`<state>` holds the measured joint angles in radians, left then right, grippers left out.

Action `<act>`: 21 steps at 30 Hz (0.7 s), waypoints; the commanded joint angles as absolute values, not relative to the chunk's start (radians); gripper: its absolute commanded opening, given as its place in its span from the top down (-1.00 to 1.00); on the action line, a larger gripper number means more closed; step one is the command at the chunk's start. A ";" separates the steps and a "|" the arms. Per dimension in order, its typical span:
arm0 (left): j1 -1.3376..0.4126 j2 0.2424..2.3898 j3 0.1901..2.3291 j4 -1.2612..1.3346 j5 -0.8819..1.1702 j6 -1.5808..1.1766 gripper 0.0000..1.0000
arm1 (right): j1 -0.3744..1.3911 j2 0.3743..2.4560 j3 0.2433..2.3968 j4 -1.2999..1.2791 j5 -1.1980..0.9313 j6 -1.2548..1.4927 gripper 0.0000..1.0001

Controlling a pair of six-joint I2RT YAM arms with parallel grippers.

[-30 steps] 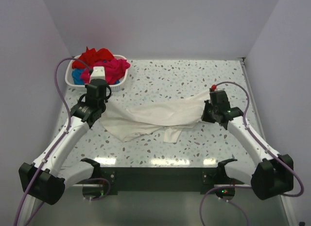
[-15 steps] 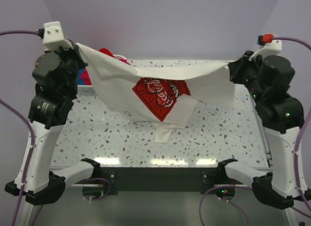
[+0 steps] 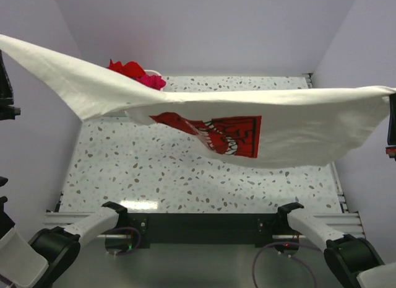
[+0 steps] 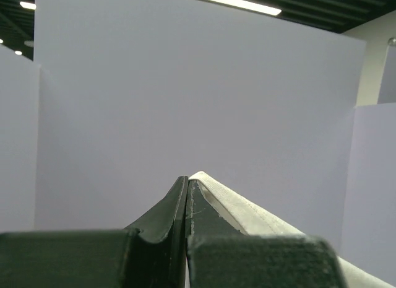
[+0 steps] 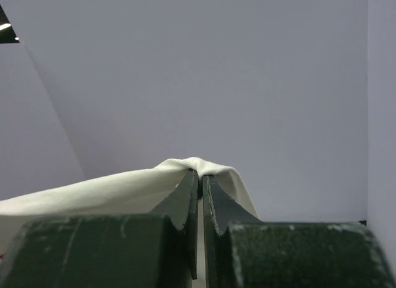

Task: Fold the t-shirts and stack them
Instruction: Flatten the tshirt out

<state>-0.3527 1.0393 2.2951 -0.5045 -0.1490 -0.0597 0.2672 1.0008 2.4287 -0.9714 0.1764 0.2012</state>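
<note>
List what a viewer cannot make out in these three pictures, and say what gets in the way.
1. Top view: both grippers cut off by the side edges; only wrist views show the left gripper and right gripper shut on the white t-shirt.
2. Top view: the red print is creased, wording unreadable.
3. Top view: the shirt hides all but the tops of the red cloth and pink cloth.

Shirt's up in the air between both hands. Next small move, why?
Probably lower both hands together, kept apart, to lay the white t-shirt flat on the table. The left hand and right hand each pinch an edge shut; the cloth is stretched in the air above it, and folding needs it flat.
</note>
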 commanded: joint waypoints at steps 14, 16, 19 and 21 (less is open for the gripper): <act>-0.342 1.207 2.079 -0.448 -0.043 -0.060 1.00 | 0.264 1.000 1.985 -0.841 0.261 0.161 1.00; -0.342 1.264 2.075 -0.449 -0.069 -0.045 1.00 | 0.265 1.026 1.957 -0.825 0.293 0.150 1.00; -0.342 1.328 2.086 -0.446 -0.092 -0.023 1.00 | 0.264 1.067 1.925 -0.796 0.316 0.132 1.00; -0.342 1.354 2.109 -0.449 -0.095 -0.014 1.00 | 0.264 1.089 1.927 -0.779 0.327 0.120 1.00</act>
<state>-0.3489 1.3571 2.0754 -0.4740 -0.0666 -0.0540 0.2672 1.0733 1.9209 -0.8883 0.2707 0.1623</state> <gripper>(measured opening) 0.016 0.021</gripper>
